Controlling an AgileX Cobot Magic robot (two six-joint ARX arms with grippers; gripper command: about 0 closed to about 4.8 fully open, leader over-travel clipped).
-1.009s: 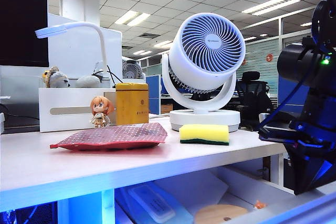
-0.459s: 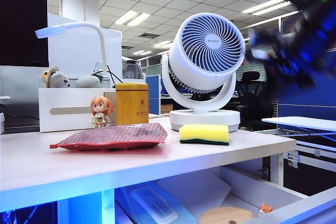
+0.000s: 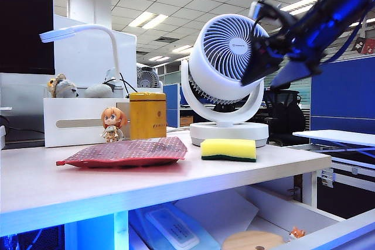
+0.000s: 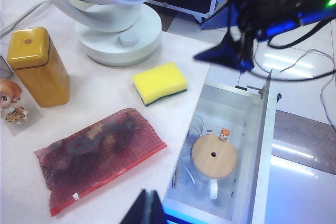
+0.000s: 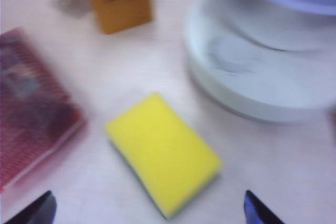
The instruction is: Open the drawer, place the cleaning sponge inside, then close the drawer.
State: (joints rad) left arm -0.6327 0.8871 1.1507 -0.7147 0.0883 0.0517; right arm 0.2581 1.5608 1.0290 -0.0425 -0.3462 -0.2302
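Note:
The cleaning sponge [image 3: 228, 149], yellow foam over a dark green layer, lies flat on the desk in front of the fan base. It also shows as the sponge [image 4: 159, 82] and the sponge [image 5: 163, 153]. The drawer [image 4: 265, 145] stands pulled open beside the desk edge, with its front panel [image 3: 343, 233] low at the right. My right gripper [image 3: 258, 85] hangs open in the air above the sponge, and the right gripper [image 5: 149, 213] has its fingers far apart, holding nothing. My left gripper [image 4: 148, 208] is shut and empty, high over the desk edge near the drawer.
A white fan [image 3: 228, 57] stands behind the sponge. A red mesh pouch [image 3: 126, 151], a yellow tin [image 3: 147, 115], a small figurine [image 3: 111, 124] and a white box [image 3: 82, 121] sit further left. A round wooden lid [image 4: 213, 155] lies inside the drawer.
My right arm has swung from low beside the drawer up and leftward over the desk, in front of the fan. The sponge has not moved.

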